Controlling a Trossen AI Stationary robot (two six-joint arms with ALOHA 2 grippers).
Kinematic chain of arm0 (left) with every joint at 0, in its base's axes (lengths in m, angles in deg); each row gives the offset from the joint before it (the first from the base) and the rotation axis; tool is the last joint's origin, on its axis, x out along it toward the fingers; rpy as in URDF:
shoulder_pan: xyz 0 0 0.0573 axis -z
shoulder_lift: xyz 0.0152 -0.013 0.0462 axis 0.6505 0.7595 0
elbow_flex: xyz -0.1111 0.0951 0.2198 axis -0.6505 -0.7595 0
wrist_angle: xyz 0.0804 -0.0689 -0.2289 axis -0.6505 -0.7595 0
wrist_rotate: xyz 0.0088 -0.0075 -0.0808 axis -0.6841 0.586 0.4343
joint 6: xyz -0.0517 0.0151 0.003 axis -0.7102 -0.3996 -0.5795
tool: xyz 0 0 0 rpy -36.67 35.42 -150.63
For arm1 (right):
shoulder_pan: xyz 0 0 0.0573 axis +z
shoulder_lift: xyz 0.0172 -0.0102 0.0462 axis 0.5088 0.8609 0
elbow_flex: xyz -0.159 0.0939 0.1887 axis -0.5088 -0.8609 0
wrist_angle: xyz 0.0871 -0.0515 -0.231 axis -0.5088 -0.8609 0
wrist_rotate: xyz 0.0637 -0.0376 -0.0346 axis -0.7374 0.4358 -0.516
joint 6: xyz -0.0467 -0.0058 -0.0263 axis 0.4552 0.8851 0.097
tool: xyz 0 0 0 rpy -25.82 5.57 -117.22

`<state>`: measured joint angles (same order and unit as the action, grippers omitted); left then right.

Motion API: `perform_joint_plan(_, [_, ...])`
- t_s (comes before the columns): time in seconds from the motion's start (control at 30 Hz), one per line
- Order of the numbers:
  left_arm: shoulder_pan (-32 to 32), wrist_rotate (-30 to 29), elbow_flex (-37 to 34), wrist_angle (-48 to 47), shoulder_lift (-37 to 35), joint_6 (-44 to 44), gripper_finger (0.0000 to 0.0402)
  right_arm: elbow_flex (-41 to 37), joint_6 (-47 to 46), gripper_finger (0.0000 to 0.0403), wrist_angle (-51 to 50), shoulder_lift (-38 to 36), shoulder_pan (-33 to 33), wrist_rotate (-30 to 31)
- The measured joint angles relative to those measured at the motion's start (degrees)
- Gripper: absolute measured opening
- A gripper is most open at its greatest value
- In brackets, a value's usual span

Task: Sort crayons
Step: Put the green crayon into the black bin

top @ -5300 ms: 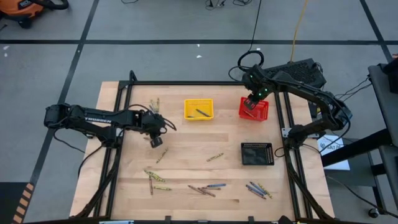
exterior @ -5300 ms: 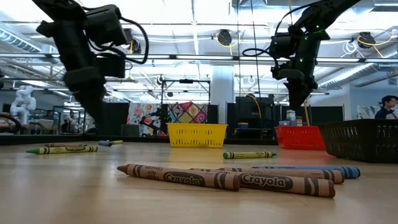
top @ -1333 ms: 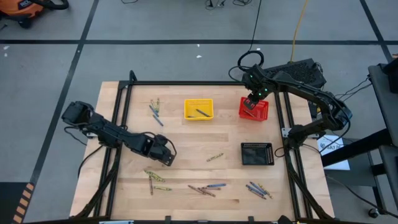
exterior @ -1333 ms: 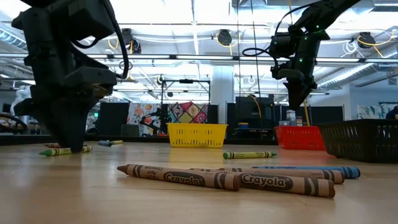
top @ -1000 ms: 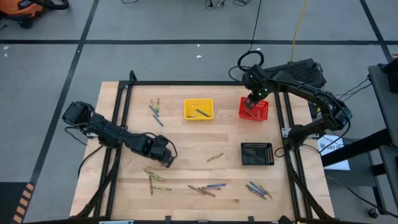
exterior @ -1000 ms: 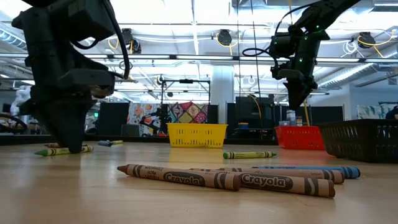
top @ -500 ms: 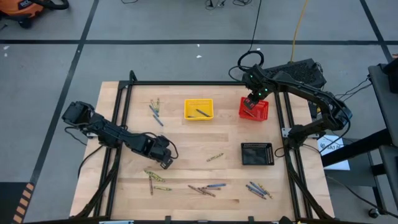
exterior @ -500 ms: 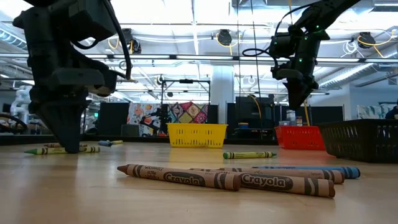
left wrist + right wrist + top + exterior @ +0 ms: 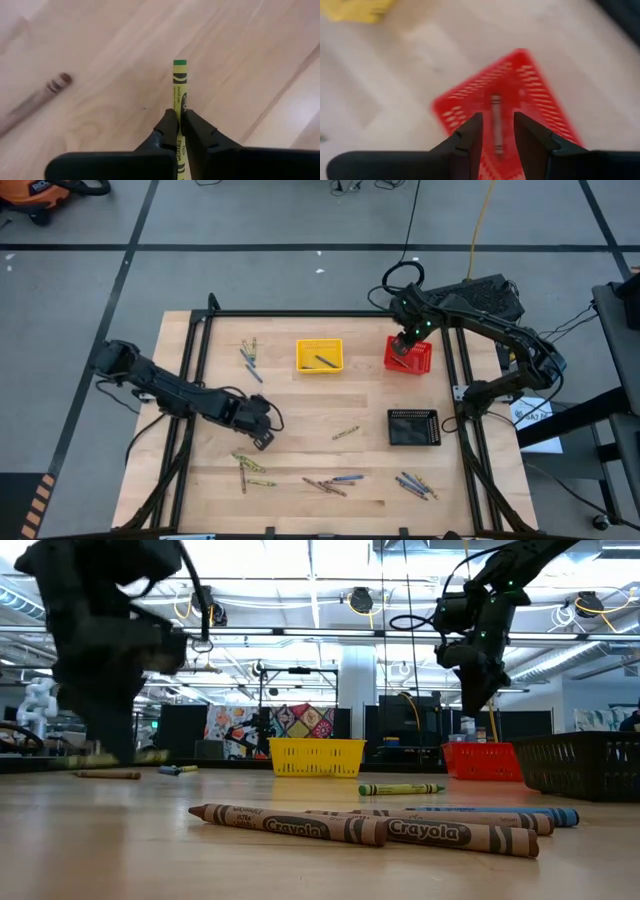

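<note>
Now we see the left pincer [image 9: 262,442] lifted off the tabletop [image 9: 300,400] at lower left of the high view; a second ago it was open, low over the boards, and it has since clamped shut on a yellow-green crayon [image 9: 179,107], its tip jutting past the fingers [image 9: 165,132]. Other crayons [image 9: 335,483] lie along the frame's lower part. The right pincer [image 9: 402,347] hangs unchanged over the red basket [image 9: 423,363], fingers parted, a crayon in the basket [image 9: 496,122] below.

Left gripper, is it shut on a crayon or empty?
Shut on one: the left gripper's fingers pinch a yellow-green crayon above the table.
</note>
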<state>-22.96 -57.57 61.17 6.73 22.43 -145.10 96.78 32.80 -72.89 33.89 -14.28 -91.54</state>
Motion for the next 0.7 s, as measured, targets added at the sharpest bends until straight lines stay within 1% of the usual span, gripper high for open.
perform_joint_plan(0.1, [-1.20, -1.48, -0.01, 1.58, -2.21, 2.10, 0.0009, 0.00, 0.87, 0.0098, 0.01, 0.00, 0.03, -5.02])
perform_joint_plan(0.27, [-3.61, -2.13, 0.01, 4.34, -4.75, 7.11, 0.0009, 0.00, 1.04, 0.0098, 0.01, 0.00, 0.22, -10.49])
perform_joint_plan(0.4, [-5.81, -2.29, 0.12, 7.39, -5.74, 11.90, 0.0009, 0.00, 1.49, 0.0098, 0.38, 0.00, 1.78, -14.17])
perform_joint_plan(0.57, [-8.85, -2.32, 0.12, 12.41, -5.88, 19.30, 0.0008, 0.00, 1.47, 0.0098, 2.87, 0.00, 5.61, -16.14])
perform_joint_plan(0.7, [-11.41, -2.32, 0.13, 17.45, -5.88, 25.10, 0.0008, 0.00, 1.47, 0.0098, 6.03, 0.00, 9.40, -16.08])
